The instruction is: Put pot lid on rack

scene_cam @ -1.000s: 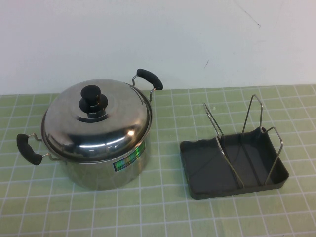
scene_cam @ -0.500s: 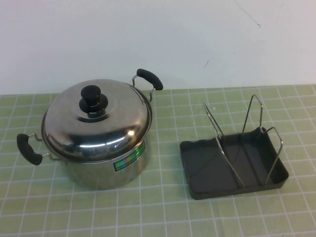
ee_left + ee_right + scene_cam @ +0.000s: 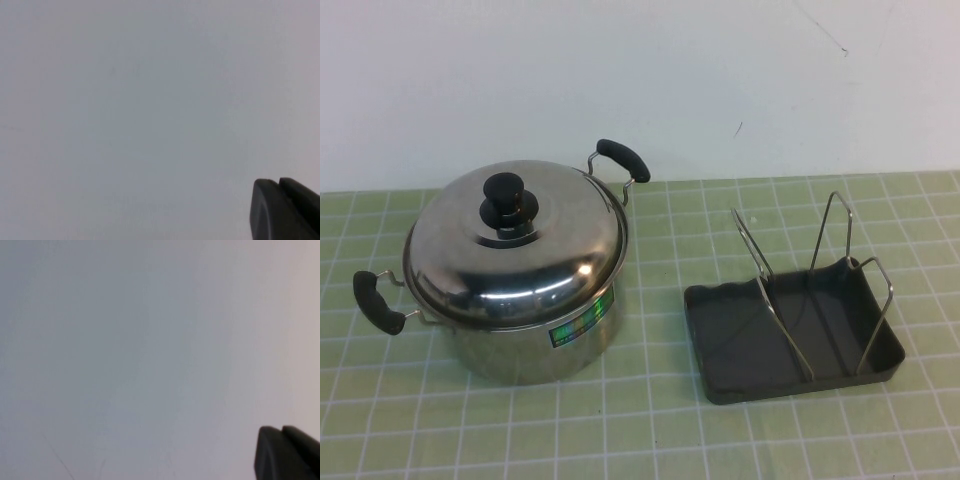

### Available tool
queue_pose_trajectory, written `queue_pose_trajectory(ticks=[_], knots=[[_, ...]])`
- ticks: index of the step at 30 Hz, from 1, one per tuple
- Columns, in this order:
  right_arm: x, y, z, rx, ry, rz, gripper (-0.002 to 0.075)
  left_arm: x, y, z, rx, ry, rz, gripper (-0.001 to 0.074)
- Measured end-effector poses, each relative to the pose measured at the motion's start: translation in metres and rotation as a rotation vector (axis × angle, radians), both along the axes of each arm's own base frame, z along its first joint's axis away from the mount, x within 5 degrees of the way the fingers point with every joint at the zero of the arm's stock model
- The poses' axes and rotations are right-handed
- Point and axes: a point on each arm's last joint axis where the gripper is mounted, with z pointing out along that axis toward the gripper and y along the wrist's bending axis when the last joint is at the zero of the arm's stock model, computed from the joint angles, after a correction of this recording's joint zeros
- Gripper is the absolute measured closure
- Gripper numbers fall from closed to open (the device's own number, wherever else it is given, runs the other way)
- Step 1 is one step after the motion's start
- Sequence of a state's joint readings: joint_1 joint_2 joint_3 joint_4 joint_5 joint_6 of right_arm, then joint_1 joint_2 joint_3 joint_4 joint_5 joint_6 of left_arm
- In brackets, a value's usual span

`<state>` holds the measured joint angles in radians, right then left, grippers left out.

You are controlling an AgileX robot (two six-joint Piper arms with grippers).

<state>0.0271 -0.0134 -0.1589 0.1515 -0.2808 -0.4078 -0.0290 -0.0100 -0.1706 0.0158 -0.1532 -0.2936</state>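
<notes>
The shiny domed pot lid [image 3: 535,262] with its black knob [image 3: 509,196] sits closed on the steel pot [image 3: 520,345] at the left of the high view. The rack [image 3: 767,290], thin silver wires on a dark grey tray [image 3: 725,345], stands to the pot's right and holds nothing. Neither arm shows in the high view. My left gripper [image 3: 278,186] shows only in the left wrist view, its two dark fingertips together, facing a blank pale wall. My right gripper [image 3: 281,432] shows the same way in the right wrist view, fingertips together.
The pot has two black handles, one at the back right [image 3: 623,159] and one at the front left [image 3: 376,303]. Both things stand on a green checked mat [image 3: 650,430]. A white wall [image 3: 640,80] rises behind.
</notes>
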Motion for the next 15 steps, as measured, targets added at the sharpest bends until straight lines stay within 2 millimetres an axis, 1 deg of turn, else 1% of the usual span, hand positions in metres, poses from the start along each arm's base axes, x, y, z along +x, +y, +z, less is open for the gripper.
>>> queue_pose_trajectory(ticks=[3, 6, 8, 12, 15], knots=[[-0.005, 0.003, 0.023, -0.100, 0.087, -0.012, 0.0727, -0.001, 0.000, 0.019, 0.019, 0.000, 0.008, 0.0738], [0.003, 0.005, 0.034, -0.141, 0.225, 0.007, 0.0727, 0.011, 0.000, 0.031, 0.024, 0.047, 0.009, 0.0738], [0.012, 0.006, 0.035, -0.151, 0.294, 0.016, 0.0727, 0.026, -0.001, 0.034, 0.023, 0.090, 0.007, 0.0738], [0.032, 0.007, 0.029, -0.160, 0.419, 0.028, 0.0727, 0.059, -0.003, 0.032, -0.018, 0.126, -0.018, 0.0738], [0.046, 0.007, 0.023, -0.171, 0.495, 0.032, 0.0727, 0.085, -0.007, 0.030, 0.041, 0.104, -0.045, 0.0738]])
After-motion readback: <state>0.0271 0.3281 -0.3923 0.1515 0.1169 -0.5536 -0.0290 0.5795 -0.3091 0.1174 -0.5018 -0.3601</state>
